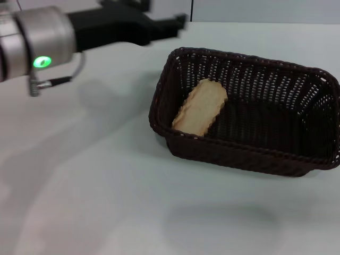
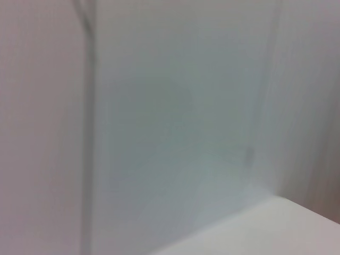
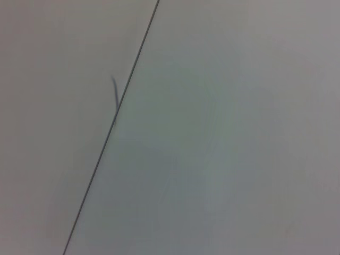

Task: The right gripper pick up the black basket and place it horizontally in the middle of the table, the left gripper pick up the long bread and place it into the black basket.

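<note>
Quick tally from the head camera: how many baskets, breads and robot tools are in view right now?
Baskets: 1, the black basket on the table.
Breads: 1, the long bread, lying inside the basket against its left end.
Tools: 1, the left tool, raised over the table's far left.
Total: 3

Open tabletop [image 1: 106, 175] is seen in front of and to the left of the black basket [image 1: 255, 154]. The basket's left end is taken up by the long bread [image 1: 201, 108], while its right half is bare. The far-left corner is occupied by the left claw [image 1: 178, 22], raised well apart from the basket.
</note>
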`<state>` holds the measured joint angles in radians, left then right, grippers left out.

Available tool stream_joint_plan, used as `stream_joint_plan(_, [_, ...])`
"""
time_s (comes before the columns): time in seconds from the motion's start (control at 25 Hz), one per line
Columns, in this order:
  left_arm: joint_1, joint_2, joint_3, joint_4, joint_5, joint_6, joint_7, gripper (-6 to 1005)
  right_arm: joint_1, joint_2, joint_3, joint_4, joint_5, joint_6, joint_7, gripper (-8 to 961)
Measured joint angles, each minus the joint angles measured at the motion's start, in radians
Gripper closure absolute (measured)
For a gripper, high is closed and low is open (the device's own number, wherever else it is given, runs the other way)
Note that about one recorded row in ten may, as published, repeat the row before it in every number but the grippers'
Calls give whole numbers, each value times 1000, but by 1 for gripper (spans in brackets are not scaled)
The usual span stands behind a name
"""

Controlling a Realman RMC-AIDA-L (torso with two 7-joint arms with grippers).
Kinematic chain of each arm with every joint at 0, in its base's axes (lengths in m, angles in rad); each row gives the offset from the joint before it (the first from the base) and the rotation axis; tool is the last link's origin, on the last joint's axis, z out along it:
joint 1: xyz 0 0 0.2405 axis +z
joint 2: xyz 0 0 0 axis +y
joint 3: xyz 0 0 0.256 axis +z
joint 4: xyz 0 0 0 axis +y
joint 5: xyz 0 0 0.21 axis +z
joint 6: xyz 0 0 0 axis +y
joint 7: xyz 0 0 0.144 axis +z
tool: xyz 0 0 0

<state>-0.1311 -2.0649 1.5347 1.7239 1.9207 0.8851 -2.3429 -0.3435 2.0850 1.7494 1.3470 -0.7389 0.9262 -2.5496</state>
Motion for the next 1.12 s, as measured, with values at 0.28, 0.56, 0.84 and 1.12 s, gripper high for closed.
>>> stream_joint_plan(0.28, [262,-1,-73,127,-92,-140,46,155,1,1,-8,-4,63,-1,2,380])
stream_joint_plan(0.56, [445,-3,-308,105,-432,-135,250,155,27,-1,-42,-15,66,33,-27,380])
stream_joint_plan(0.84, [439,-5,-460,-75,-685,5,504,155,70,0,-64,-174,244,230,-75,380])
stream_joint_plan(1.12, [367,-7,-626,-470,-1034,311,966,155,-6,-2,-68,-68,159,76,136,380])
